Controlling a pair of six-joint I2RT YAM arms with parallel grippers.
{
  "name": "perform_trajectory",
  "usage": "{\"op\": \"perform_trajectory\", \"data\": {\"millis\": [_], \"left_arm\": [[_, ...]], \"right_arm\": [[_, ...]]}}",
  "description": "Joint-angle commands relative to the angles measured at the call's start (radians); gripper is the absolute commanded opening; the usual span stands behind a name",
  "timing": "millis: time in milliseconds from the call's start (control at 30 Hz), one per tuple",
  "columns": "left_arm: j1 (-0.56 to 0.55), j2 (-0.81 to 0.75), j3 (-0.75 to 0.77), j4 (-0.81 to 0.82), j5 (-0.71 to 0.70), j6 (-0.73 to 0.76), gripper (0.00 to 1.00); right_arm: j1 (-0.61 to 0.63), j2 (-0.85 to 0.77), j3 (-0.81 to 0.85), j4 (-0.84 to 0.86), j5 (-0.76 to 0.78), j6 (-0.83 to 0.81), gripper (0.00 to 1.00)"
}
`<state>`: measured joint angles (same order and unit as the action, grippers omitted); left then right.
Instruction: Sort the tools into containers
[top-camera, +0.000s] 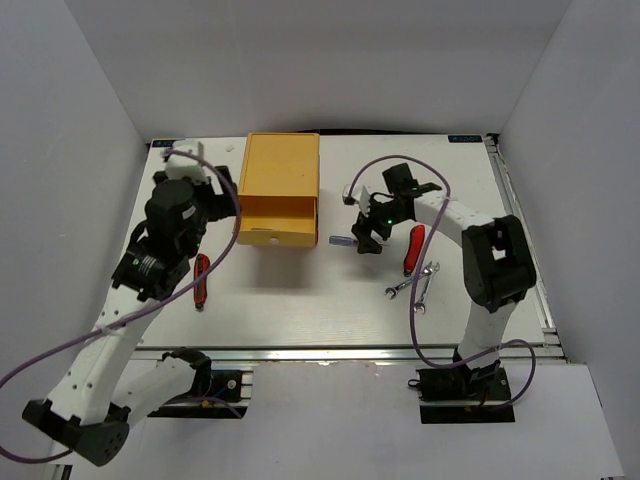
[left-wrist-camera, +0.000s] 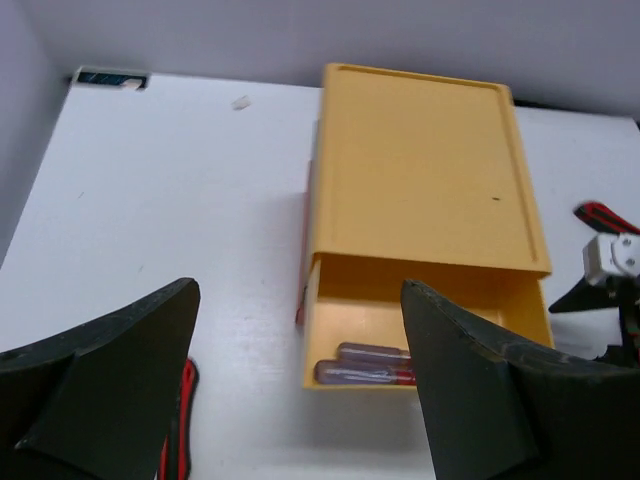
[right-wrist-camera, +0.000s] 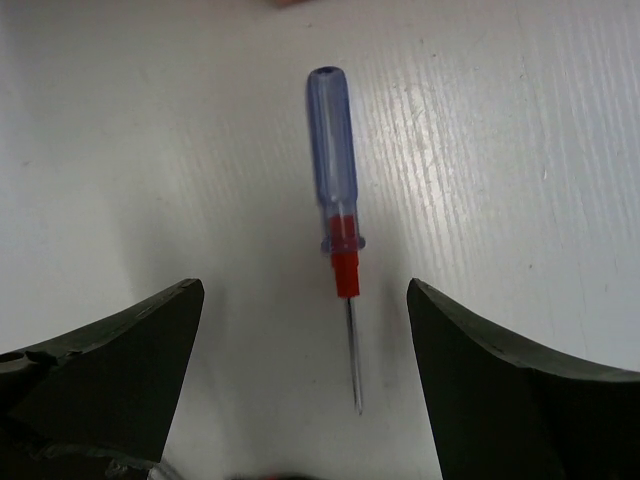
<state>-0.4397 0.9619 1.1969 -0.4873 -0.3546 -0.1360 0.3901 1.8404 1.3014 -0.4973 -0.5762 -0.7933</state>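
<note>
Right hand (top-camera: 362, 240) hangs spread over a screwdriver (top-camera: 341, 241) beside the chest (top-camera: 280, 175). Left hand (left-wrist-camera: 298, 287), spread and empty, faces the open drawer (left-wrist-camera: 350, 300) ahead. Close up, the screwdriver lies midway between the right fingers (right-wrist-camera: 120, 380); its round handle could roll on closing.

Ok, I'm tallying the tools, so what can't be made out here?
Open yellow drawer, left wrist view: two screwdrivers show; a finger and the box top hide the rest.
Any lower drawers, top view: covered by the box top.
Red tool, left wrist view: cut off by the bottom edge and a finger.
Loose screwdriver, top view: right hand hides its shaft.
</note>
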Motion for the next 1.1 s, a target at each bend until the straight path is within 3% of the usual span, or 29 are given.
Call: {"op": "perform_trajectory", "data": {"millis": [0, 133, 333, 433, 533, 567, 633, 733, 767, 833, 933, 1067], "left_arm": [[0.013, -0.075, -0.055, -0.120, -0.239, -0.243, 0.93], [0.024, -0.126, -0.100, -0.221, -0.328, -0.370, 0.94], [0.044, -0.161, -0.154, -0.286, -0.353, -0.474, 0.93], [0.062, -0.163, -0.190, -0.283, -0.324, -0.507, 0.92], [0.105, -0.135, -0.214, -0.284, -0.264, -0.510, 0.86], [0.143, -0.124, -0.220, -0.283, -0.242, -0.505, 0.84], [0.192, -0.112, -0.238, -0.264, -0.157, -0.490, 0.78], [0.359, -0.103, -0.278, -0.223, -0.006, -0.465, 0.71], [0.399, -0.098, -0.290, -0.214, 0.037, -0.459, 0.69], [0.516, -0.091, -0.333, -0.186, 0.167, -0.444, 0.60], [0.600, -0.077, -0.388, -0.154, 0.278, -0.442, 0.49], [0.619, -0.075, -0.442, -0.123, 0.310, -0.450, 0.39]], "right_arm": [[0.047, 0.037, 0.067, 0.104, 0.127, 0.034, 0.89], [0.092, 0.126, 0.101, 0.157, 0.200, 0.060, 0.89], [0.121, 0.184, 0.110, 0.196, 0.239, 0.040, 0.84], [0.124, 0.181, 0.069, 0.226, 0.259, 0.035, 0.74], [0.124, 0.163, 0.030, 0.232, 0.260, 0.032, 0.57], [0.124, 0.155, 0.016, 0.233, 0.259, 0.029, 0.45], [0.121, 0.125, -0.025, 0.241, 0.254, 0.019, 0.35], [0.110, 0.068, -0.069, 0.236, 0.208, 0.014, 0.09], [0.105, 0.048, -0.080, 0.233, 0.197, 0.014, 0.04], [0.092, -0.022, -0.103, 0.226, 0.152, 0.012, 0.00], [0.076, -0.136, -0.102, 0.191, 0.096, 0.008, 0.00], [0.067, -0.283, -0.071, 0.135, 0.047, -0.001, 0.00]]}}
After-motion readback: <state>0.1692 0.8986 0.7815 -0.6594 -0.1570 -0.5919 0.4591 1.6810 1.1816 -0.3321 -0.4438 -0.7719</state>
